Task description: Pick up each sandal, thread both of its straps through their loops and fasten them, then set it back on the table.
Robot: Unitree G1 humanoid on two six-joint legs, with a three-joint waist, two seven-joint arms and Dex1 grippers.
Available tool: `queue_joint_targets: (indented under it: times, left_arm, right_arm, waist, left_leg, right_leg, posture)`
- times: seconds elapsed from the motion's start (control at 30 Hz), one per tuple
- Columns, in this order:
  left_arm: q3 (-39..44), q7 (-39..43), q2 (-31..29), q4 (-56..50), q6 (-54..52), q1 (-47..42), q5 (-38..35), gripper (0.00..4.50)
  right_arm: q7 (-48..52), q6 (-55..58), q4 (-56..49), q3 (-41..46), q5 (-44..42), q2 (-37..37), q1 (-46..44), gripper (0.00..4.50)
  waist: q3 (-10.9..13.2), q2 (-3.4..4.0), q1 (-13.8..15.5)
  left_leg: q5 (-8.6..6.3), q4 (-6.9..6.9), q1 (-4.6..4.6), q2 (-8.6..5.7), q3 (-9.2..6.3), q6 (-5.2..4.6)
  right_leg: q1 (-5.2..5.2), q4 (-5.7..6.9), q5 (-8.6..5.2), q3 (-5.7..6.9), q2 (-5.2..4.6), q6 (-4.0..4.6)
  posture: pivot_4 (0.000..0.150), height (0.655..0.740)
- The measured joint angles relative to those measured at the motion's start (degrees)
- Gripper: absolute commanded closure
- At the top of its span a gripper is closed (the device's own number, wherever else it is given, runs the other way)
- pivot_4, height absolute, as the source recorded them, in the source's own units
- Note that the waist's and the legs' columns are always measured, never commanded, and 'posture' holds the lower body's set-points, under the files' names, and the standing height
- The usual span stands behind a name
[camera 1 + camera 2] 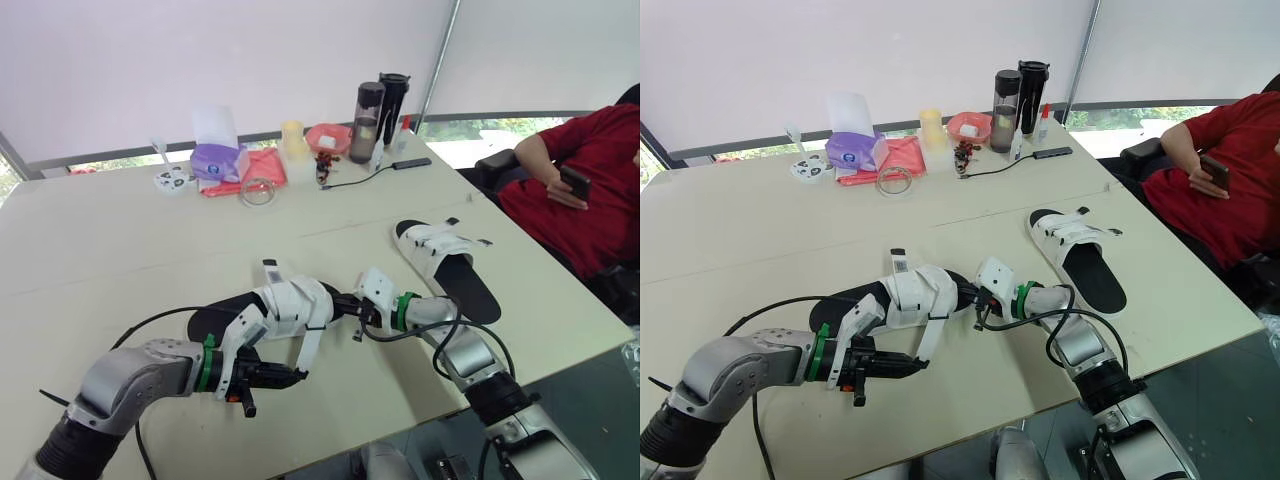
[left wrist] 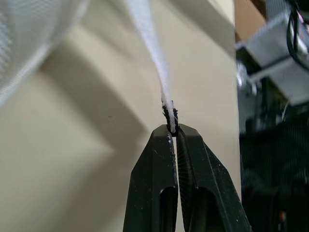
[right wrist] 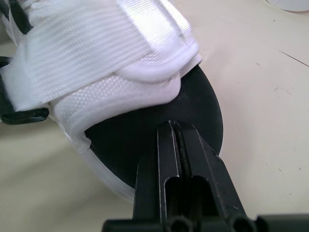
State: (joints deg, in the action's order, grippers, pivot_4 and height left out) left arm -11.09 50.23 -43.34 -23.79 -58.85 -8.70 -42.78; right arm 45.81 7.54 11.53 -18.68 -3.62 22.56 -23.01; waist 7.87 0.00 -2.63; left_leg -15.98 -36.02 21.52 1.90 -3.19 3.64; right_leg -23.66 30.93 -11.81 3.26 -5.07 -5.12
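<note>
A black-soled sandal with white straps (image 1: 285, 305) lies on the table (image 1: 120, 240) near its front edge. My right gripper (image 1: 343, 304) is shut and presses down on the toe end of its sole (image 3: 145, 135). My left gripper (image 1: 297, 376) is shut on the tip of a loose white strap (image 1: 311, 348), which hangs down from the sandal's side; the pinched strap end (image 2: 170, 113) sits right at the fingertips. The second sandal (image 1: 447, 262) lies flat on the table to the right, straps across its front half.
Along the far side stand a purple tissue box (image 1: 218, 158), a yellow cup (image 1: 292, 137), a red bowl (image 1: 328, 138), two dark bottles (image 1: 368, 122) and a cable with a hub (image 1: 411, 162). A person in red (image 1: 590, 180) sits at the right edge.
</note>
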Motion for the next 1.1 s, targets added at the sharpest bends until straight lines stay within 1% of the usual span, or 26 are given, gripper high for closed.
queue_joint_targets:
  times: [0.03, 0.1, 0.17, 0.23, 0.33, 0.43, 0.5, 0.63, 0.7, 0.8, 0.97, 1.0, 1.07, 1.1]
  left_arm:
    - [-0.7, 1.1, -0.8, -0.6, 1.1, 0.0, 0.6, 4.46]
    - [-2.2, 3.5, -2.0, -1.4, 4.8, 0.0, 2.9, 4.46]
    - [-3.3, 5.8, -2.8, -1.5, 10.9, 0.0, 6.5, 4.46]
    - [-3.7, 7.8, -2.8, -1.5, 17.0, 0.0, 9.5, 4.46]
    - [-3.8, 10.7, -3.4, -1.5, 23.6, -0.1, 12.9, 4.46]
    - [-3.7, 12.3, -4.0, -1.5, 26.1, 0.3, 14.3, 4.46]
    - [-3.7, 12.8, -4.0, -1.8, 25.8, 0.4, 14.1, 4.46]
    - [-2.5, 11.7, -1.7, -1.9, 18.7, -1.8, 8.8, 4.46]
    - [-0.6, 10.9, 0.1, -2.0, 14.9, -2.8, 4.4, 4.46]
    - [2.2, 10.5, 0.2, -2.5, 10.1, -3.7, -1.3, 4.46]
    - [2.9, 11.0, -0.1, -5.7, 8.3, -3.4, -4.5, 4.46]
    - [3.3, 10.0, 1.3, -5.1, 8.0, -3.7, -5.0, 4.46]
    - [4.6, 6.1, 6.6, -1.7, 6.5, -6.2, -7.1, 4.46]
    - [5.4, 4.6, 8.3, -0.3, 5.7, -7.3, -8.3, 4.46]
  right_arm:
    - [0.0, 0.0, 0.0, 0.0, 0.0, 0.0, 0.0, 4.5]
    - [0.0, 0.0, 0.0, 0.0, 0.0, 0.0, 0.0, 4.5]
    - [0.0, 0.0, 0.0, 0.1, 0.0, 0.0, 0.0, 4.5]
    - [0.1, 0.0, 0.0, 0.2, 0.0, 0.0, 0.0, 4.5]
    - [0.1, -0.1, 0.0, 0.2, 0.0, 0.0, 0.0, 4.5]
    - [0.1, -0.4, 0.0, 0.2, 0.0, 0.0, 0.0, 4.5]
    - [0.1, -0.5, 0.0, 0.2, 0.0, 0.0, 0.0, 4.5]
    - [0.1, -0.5, 0.0, 0.1, 0.0, 0.0, -0.1, 4.5]
    - [0.0, -0.5, 0.0, 0.1, 0.0, 0.0, -0.1, 4.5]
    - [0.1, -0.5, 0.0, 0.1, 0.0, 0.0, -0.2, 4.5]
    - [-0.1, -0.5, 0.0, 0.0, 0.0, 0.0, -0.2, 4.5]
    - [-0.2, -0.5, 0.1, 0.1, 0.0, 0.0, -0.2, 4.5]
    - [-0.4, -0.5, 0.5, 0.2, 0.0, 0.0, -0.3, 4.5]
    - [-0.6, -0.5, 0.6, 0.2, 0.0, -0.1, -0.4, 4.5]
  waist:
    - [0.0, 0.03, 0.0]
    - [0.0, 0.31, -0.1]
    - [0.0, 0.46, -0.1]
    - [0.0, 0.46, 0.0]
    - [-0.1, 0.53, 0.1]
    - [-0.2, 0.65, 0.2]
    - [-0.1, 0.56, 0.3]
    - [0.1, 0.1, 0.6]
    - [0.1, 0.01, 0.7]
    - [0.2, -0.05, 0.6]
    - [0.2, -0.1, 0.7]
    - [0.2, -0.08, 0.7]
    - [0.2, -0.16, 1.1]
    - [0.2, -0.24, 1.3]
  left_leg:
    - [0.0, 0.01, 0.01, 0.03, 0.0, -0.01]
    - [-0.02, 0.12, 0.18, 0.42, -0.14, -0.02]
    - [-0.02, 0.12, 0.76, 0.65, -0.12, -0.03]
    - [-0.02, 0.14, 0.77, 0.67, -0.08, -0.03]
    - [-0.02, 0.4, 0.79, 0.72, -0.01, -0.03]
    - [-0.01, 0.37, 0.55, 0.65, 0.11, -0.03]
    - [0.0, 0.27, 0.43, 0.47, 0.5, -0.04]
    - [-0.01, 0.02, 0.08, 0.34, 0.98, -0.04]
    - [-0.01, 0.02, 0.01, 0.34, 1.09, -0.04]
    - [0.0, 0.02, -0.05, 0.34, 1.16, -0.05]
    - [0.0, -0.02, -0.08, 0.32, 1.18, -0.07]
    - [0.0, -0.06, -0.09, 0.32, 1.19, -0.07]
    - [0.01, -0.15, -0.1, 0.33, 1.18, -0.07]
    - [0.01, -0.17, -0.12, 0.34, 1.18, -0.07]
  right_leg:
    - [0.03, -0.1, 0.0, 0.0, 0.0, 0.0]
    - [0.21, -0.75, 0.0, 0.03, 0.16, 0.0]
    - [0.21, -0.96, 0.02, 0.01, 0.26, 0.02]
    - [0.13, -0.92, 0.15, -0.07, 0.15, 0.24]
    - [-0.02, -0.92, 0.19, -0.05, 0.17, 0.3]
    - [-0.4, -0.83, 0.19, 0.08, 0.3, 0.3]
    - [-0.54, -0.5, 0.19, 0.09, 0.31, 0.3]
    - [-0.61, 0.22, 0.19, 0.05, -0.05, 0.3]
    - [-0.61, 0.24, 0.19, 0.05, -0.07, 0.3]
    - [-0.61, 0.3, 0.19, 0.04, -0.08, 0.3]
    - [-0.61, 0.37, 0.19, 0.01, -0.08, 0.3]
    - [-0.6, 0.38, 0.19, 0.0, -0.08, 0.3]
    - [-0.57, 0.4, 0.19, 0.0, -0.05, 0.3]
    - [-0.58, 0.4, 0.19, 0.01, -0.03, 0.29]
  posture:
    - [0.15, 0.74]
    - [0.15, 0.74]
    - [0.15, 0.74]
    - [0.15, 0.74]
    - [0.15, 0.74]
    - [0.15, 0.74]
    - [0.15, 0.74]
    - [0.15, 0.74]
    - [0.15, 0.74]
    - [0.15, 0.74]
    - [0.15, 0.74]
    - [0.15, 0.74]
    - [0.15, 0.74]
    - [0.15, 0.74]
